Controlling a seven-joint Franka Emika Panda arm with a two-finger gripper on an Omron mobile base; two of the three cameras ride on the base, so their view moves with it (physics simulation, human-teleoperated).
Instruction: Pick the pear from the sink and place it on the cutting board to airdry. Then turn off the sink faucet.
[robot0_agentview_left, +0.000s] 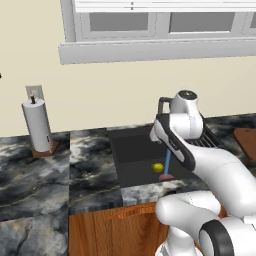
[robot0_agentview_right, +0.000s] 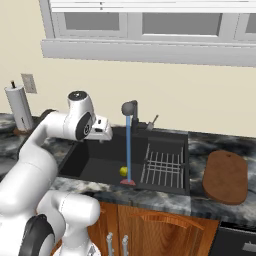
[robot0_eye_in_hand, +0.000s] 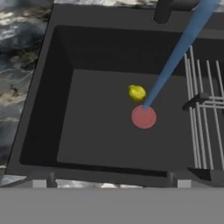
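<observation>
The two-finger gripper hangs over the left part of the wide, nearly black rectangular sink, above the basin floor and well clear of anything in it. In the hand view its dark fingertips stand far apart near the bottom edge, with nothing between them — the claw is spread and empty.

The small yellow-green pear lies on the bare sink floor, just beside the pinkish-red round drain spot and close to where the thin blue stream of water lands. The left base view shows the pear in the same place, apart from the wire rack that fills the right side of the basin.

The short dark grey faucet with the arched neck is pouring. The flat reddish-brown wooden cutting board lies bare on the marbled grey stone counter, to the right of the sink.

By these signs nothing of the task is finished: the pear is not yet grasped, the board carries nothing, the water runs. All remains — descent and grasp, carry to the board, then shutting off the faucet.
</observation>
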